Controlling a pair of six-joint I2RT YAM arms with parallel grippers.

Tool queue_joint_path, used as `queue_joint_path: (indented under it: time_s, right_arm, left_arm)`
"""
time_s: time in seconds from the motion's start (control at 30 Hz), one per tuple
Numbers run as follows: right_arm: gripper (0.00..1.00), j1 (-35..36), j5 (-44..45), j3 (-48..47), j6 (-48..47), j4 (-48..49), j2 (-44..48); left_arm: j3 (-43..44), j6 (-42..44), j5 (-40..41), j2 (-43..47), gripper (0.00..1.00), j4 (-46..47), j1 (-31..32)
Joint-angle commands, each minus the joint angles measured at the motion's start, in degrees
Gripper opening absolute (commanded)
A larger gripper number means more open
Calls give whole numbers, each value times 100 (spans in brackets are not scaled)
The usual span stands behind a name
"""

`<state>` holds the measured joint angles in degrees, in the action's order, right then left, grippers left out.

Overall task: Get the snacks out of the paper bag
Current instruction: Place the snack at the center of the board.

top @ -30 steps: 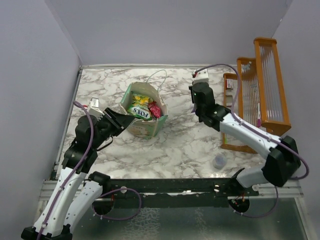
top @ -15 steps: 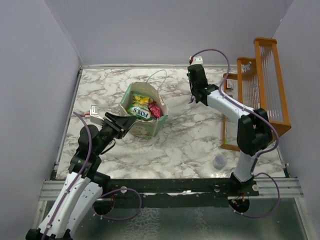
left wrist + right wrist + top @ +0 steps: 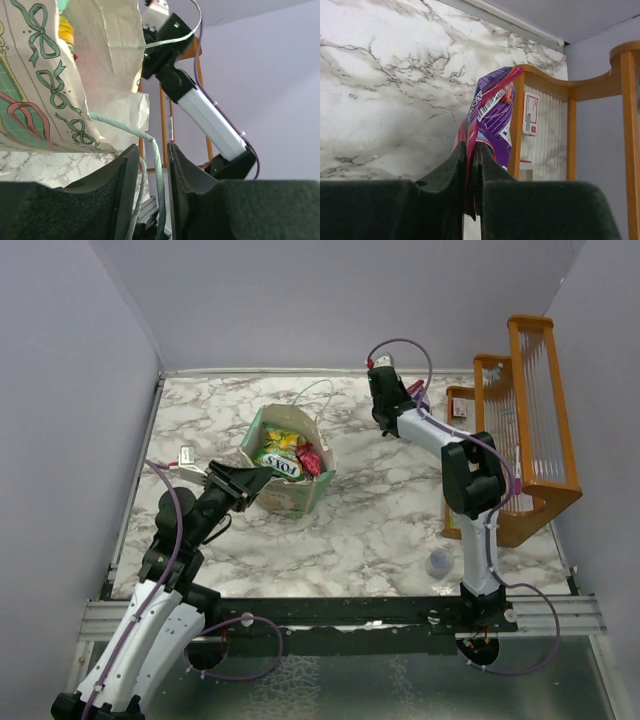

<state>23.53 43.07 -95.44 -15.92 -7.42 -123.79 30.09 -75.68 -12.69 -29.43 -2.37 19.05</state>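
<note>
The mint-green paper bag stands open at the table's centre-left. Inside it lie snacks: a yellow-and-green packet and a red-pink one. My left gripper is at the bag's near-left side. In the left wrist view its jaws stand narrowly apart, with the bag's string handle hanging loose between them; the bag fills the left. My right gripper is at the back right, shut on a purple-pink packet, held above the table beside the rack. That packet also shows in the top view.
An orange wooden rack stands along the right wall; its end post is just right of the held packet. A small grey round cap lies near the right arm's base. The right arm stays to the right of the bag.
My right arm has swung toward the back of the table and slightly left with the purple-pink packet in its jaws. My left gripper has stayed at the bag's side.
</note>
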Motion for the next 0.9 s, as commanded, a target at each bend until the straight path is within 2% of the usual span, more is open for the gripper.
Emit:
queue_joint_path:
  time_s: [0.0,0.13,0.23,0.33,0.43,0.57,0.67,0.73,0.87]
  right_arm:
    - [14,52,208,-959,-514,-91,-845]
    - [40,217,-1286,-1540,519,-1268,-868]
    - [59,229,-2914,-1139,1070,-1247,-328]
    - [72,223,-3749,-793,1692,-1443,236]
    - [75,225,-4251,-114,2132,-1455,978]
    - [75,223,-4752,1291,2250,-785,2244]
    - [82,222,-4301,1943,2159,-554,2858]
    - [84,222,-4000,2185,2034,-543,3146]
    - [84,222,-3855,2449,1951,-647,3606]
  left_arm:
    - [132,-55,13,27,29,414,11]
    - [153,-28,144,139,27,409,8]
    - [222,30,221,146,27,293,11]
    - [275,32,180,89,26,285,11]
    - [309,40,240,94,26,335,10]
    - [278,6,284,119,26,479,10]
    - [146,-87,276,120,26,636,10]
    - [1,-184,292,132,25,843,7]
    - [-179,-417,247,99,15,1331,2]
